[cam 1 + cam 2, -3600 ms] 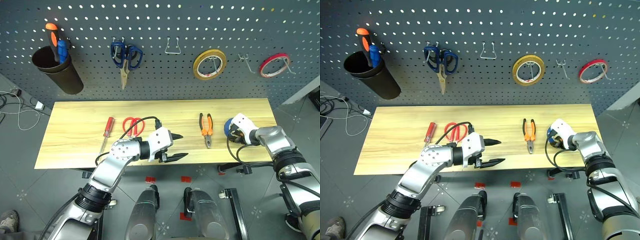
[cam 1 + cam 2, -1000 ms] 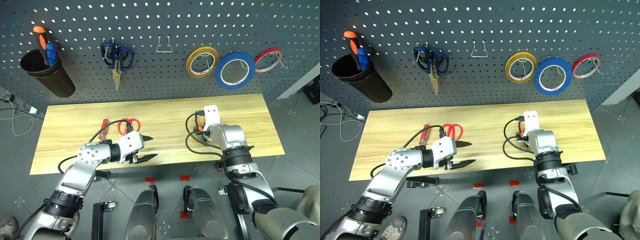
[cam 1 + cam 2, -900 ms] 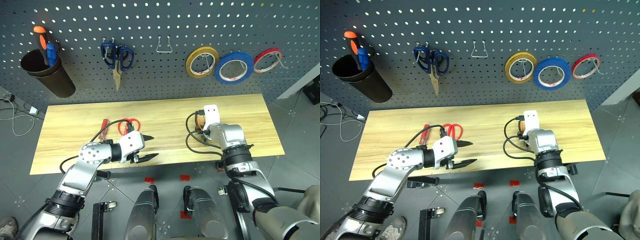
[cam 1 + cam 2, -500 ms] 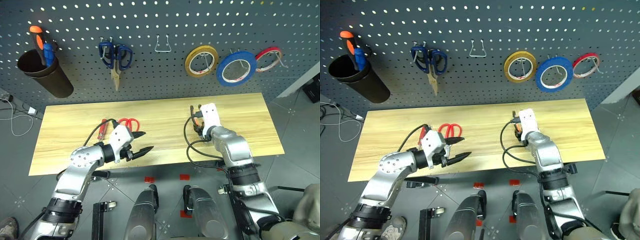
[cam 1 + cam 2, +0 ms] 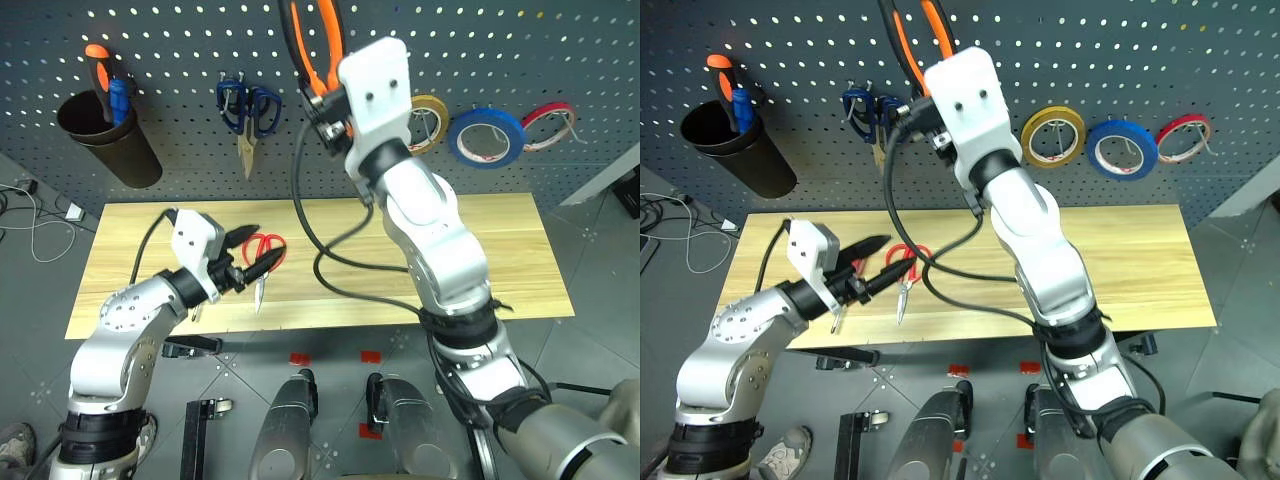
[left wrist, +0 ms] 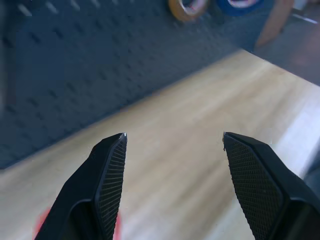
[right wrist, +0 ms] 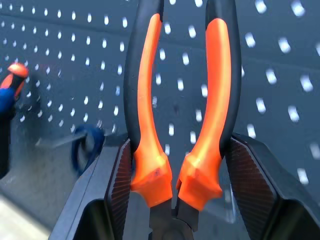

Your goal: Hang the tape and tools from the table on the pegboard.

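Raised from the counter since earlier, the right tool grips small orange-handled pliers against the dark pegboard; seat handles squarely over a hook. Left tool released.

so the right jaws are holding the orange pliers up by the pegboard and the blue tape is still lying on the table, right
Not quite. The right gripper does hold the orange pliers up by the pegboard, but the blue tape is not on the table. The left eye view shows it hanging on the pegboard, between the yellow tape roll and the red tape roll.
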